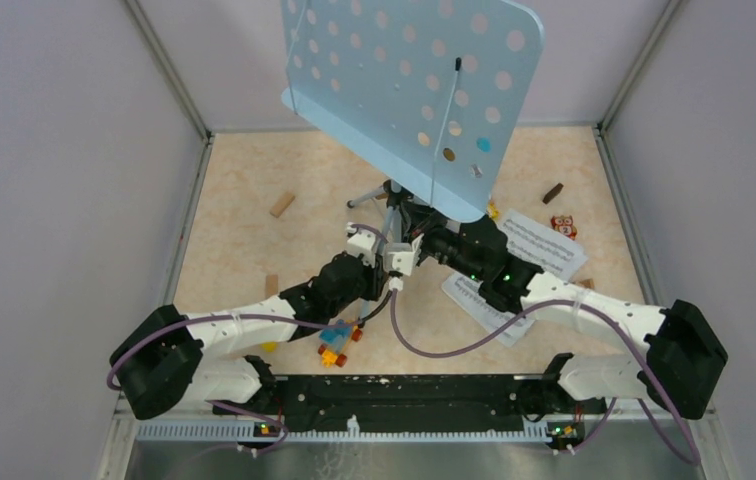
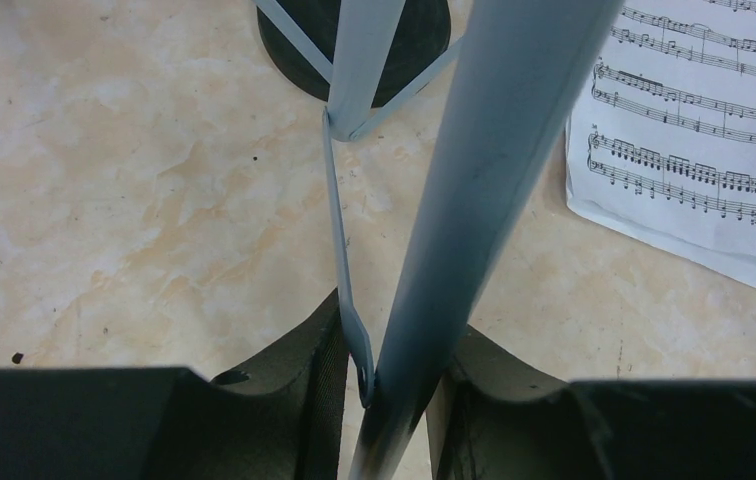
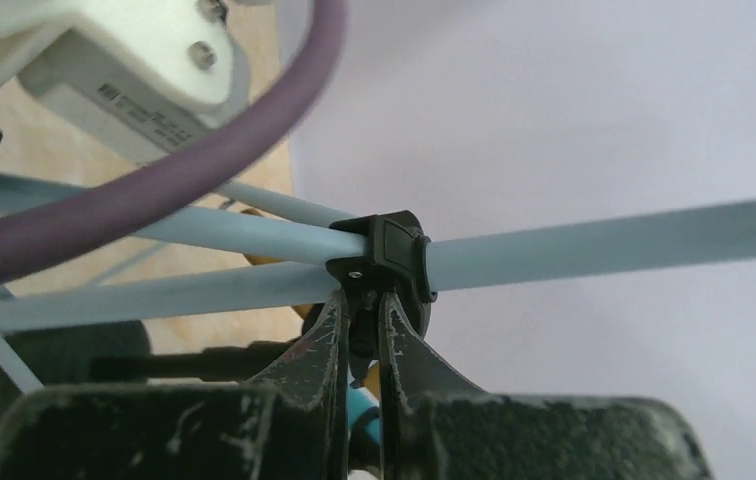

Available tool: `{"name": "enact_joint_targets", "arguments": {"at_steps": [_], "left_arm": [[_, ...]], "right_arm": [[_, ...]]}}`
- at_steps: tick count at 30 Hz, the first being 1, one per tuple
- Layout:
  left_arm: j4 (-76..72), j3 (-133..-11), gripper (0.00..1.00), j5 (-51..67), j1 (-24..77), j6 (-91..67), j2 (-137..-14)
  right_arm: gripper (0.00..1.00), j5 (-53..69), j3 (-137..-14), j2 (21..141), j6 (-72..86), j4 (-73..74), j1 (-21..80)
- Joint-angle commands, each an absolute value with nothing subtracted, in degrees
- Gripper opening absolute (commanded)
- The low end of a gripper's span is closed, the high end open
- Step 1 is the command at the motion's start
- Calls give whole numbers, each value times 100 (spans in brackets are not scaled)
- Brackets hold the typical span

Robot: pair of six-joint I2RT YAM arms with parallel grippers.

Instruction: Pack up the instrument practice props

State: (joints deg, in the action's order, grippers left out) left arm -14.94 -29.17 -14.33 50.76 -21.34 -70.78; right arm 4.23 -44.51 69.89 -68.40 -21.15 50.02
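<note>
Pale-blue music rack (image 1: 409, 90) stands mid-table (image 1: 244, 230), its desk tilted. Your right gripper (image 3: 364, 312) is pinched tight on its black collar (image 3: 391, 250). Your left gripper (image 2: 399, 335) straddles the pole (image 2: 474, 170); you cannot tell whether it clamps.

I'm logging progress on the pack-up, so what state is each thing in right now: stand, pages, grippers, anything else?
Left gripper: around the stand pole; grip unclear.
Right gripper: shut on the black collar.
Music rack: unfolded, tilted, up on the stand.
Tripod legs: spread.
Sheet-music pages: flat on the table, unpacked.
Toy-block car: on the table, near the arm bases.
</note>
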Motion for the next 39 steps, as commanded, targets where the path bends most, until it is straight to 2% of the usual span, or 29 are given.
{"name": "enact_joint_targets", "arguments": {"at_steps": [1,5,7,9,10,14,16,22,26,28,33,36,39], "left_arm": [[-1661,-3120,36,-1467,5080,-2202,-7101],[-1655,-3126,36,-1465,5080,-2222,-7141],[-1638,-3126,36,-1481,5080,-2224,-7137],[-1610,-3130,36,-1492,5085,-2232,-7128],[-1600,-3137,36,-1499,5081,-2232,-7114],[-1528,-3122,36,-1559,5080,-2224,-7063],[-1494,-3115,37,-1594,5080,-2224,-7048],[-1460,-3103,37,-1632,5073,-2275,-7014],[-1386,-3118,37,-1601,5080,-2286,-6998],[-1358,-3116,37,-1606,5080,-2299,-6981],[-1323,-3098,37,-1627,5078,-2329,-6978],[-1294,-3102,37,-1598,5079,-2302,-6972],[-1350,-3096,36,-1597,5080,-2194,-6963]], "right_arm": [[0,-139,-3925,7057,-8698,-544,5452],[0,-1096,-3488,7104,-9572,-1233,5578],[4,-1301,-3317,7086,-9755,-1636,5597],[17,-1404,-3222,7015,-9613,-2128,5608],[32,-1414,-3214,6938,-9415,-2329,5626],[66,-1433,-3378,6354,-7759,-2505,5774],[75,-1350,-3408,6001,-6520,-2524,5808],[80,-1785,-2519,5024,-2060,-3407,5810],[78,-2392,-2276,4735,634,-3416,5773],[73,-2488,-2388,4700,2152,-3027,5583],[68,-1680,-2544,4889,5630,-2006,4765],[66,-1177,-2431,4980,7107,-2380,4530],[63,-1126,-2316,5070,7907,-2879,4522]]}}
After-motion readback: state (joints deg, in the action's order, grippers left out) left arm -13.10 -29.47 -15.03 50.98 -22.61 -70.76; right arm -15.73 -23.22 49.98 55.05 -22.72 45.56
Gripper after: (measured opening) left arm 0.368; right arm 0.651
